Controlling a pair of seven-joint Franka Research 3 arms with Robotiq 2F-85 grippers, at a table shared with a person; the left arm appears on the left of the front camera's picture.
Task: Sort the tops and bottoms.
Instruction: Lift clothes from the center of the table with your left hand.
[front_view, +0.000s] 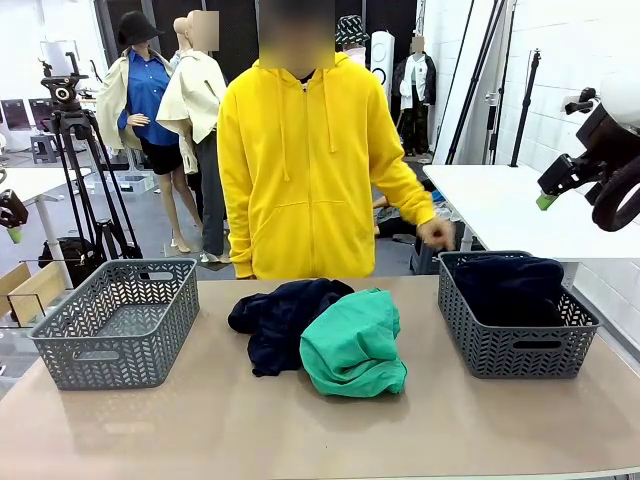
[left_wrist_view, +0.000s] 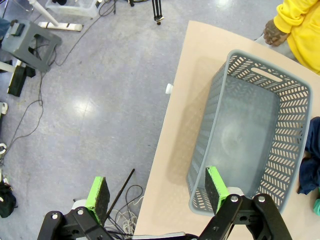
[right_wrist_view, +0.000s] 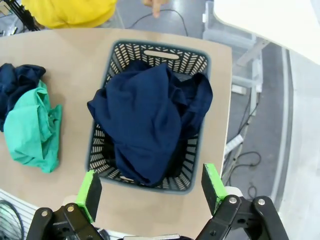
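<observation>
Beneath wide right fingers (right_wrist_view: 214, 186) lies navy cloth (right_wrist_view: 145, 125); wide left fingers (left_wrist_view: 98, 197) overlook a basket (left_wrist_view: 240, 135).

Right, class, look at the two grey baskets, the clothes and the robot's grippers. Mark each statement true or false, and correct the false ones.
1. The right basket holds a dark navy garment. True.
2. The green garment lies in the left basket. False: it lies on the table between the baskets, touching a second navy garment; the left basket holds nothing.
3. The left gripper and the right gripper are both open. True.
4. The right gripper rests on the table. False: it hangs in the air above the right basket, holding nothing.
</observation>
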